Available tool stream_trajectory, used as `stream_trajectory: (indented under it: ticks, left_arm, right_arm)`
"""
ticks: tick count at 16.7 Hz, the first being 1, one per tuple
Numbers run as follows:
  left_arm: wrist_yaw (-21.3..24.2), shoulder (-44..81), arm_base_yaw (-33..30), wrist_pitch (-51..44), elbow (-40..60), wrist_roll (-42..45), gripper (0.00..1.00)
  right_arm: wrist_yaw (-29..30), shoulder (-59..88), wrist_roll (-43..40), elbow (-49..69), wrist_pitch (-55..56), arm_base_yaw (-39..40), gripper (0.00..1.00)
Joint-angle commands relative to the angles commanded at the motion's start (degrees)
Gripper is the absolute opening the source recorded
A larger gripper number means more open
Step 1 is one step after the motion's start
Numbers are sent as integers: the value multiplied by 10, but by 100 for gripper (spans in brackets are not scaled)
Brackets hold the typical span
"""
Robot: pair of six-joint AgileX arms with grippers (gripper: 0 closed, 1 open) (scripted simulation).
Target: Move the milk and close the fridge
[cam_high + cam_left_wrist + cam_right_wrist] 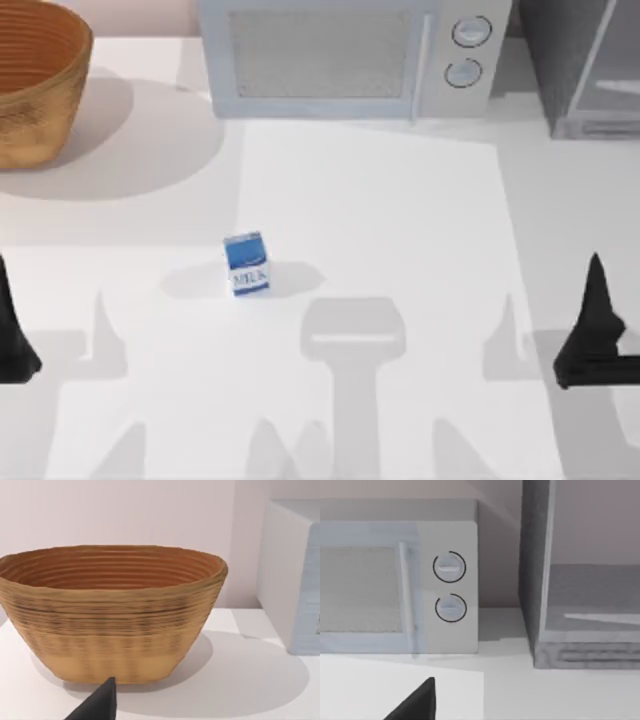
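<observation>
Our left gripper (pixel 8 330) and right gripper (pixel 597 325) sit parked at the table's (pixel 400 200) edges, holding nothing; we cannot tell how wide either stands. The milk (pixel 246 263) stands upright between them, nearer our left. The fridge (pixel 585 65) rises beyond our right gripper.

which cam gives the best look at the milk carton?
Top view: the milk stands upright and unobstructed on the white table, its label readable, nearer the left tool than the right tool. The left wrist view faces the basket; the right wrist view faces the microwave and fridge.
</observation>
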Motion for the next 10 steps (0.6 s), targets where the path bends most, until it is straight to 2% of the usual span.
stream_trajectory:
  ticks: [5, 10]
  left_arm:
    - [0, 0, 0, 0, 0, 0, 100]
    - [0, 0, 0, 0, 0, 0, 100]
  right_arm:
    - [-10, 73, 3, 57, 42, 14, 100]
    - [-23, 256, 0, 173, 126, 35, 100]
